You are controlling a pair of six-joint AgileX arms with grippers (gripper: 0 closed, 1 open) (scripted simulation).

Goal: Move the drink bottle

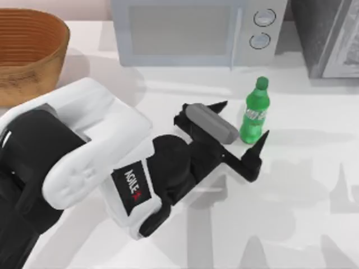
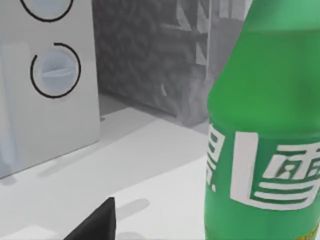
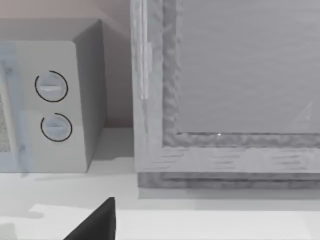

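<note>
One drink bottle (image 1: 255,115) stands upright, seemingly untouched, at the mouth of the left gripper's (image 1: 244,120) spread fingers, cap on.

In the top view the picture's edges cut off the woven basket (image 1: 25,50) at upper left, the microwave (image 1: 196,31) at the top and the grey box (image 1: 331,36) at upper right. The left arm (image 1: 84,157) runs off the left and bottom edges. The left gripper (image 1: 244,120) leaves the drink bottle (image 1: 255,115) in full view. In the left wrist view the bottle's (image 2: 265,125) cap and base fall outside the picture, and only one dark fingertip (image 2: 97,222) shows.
</note>
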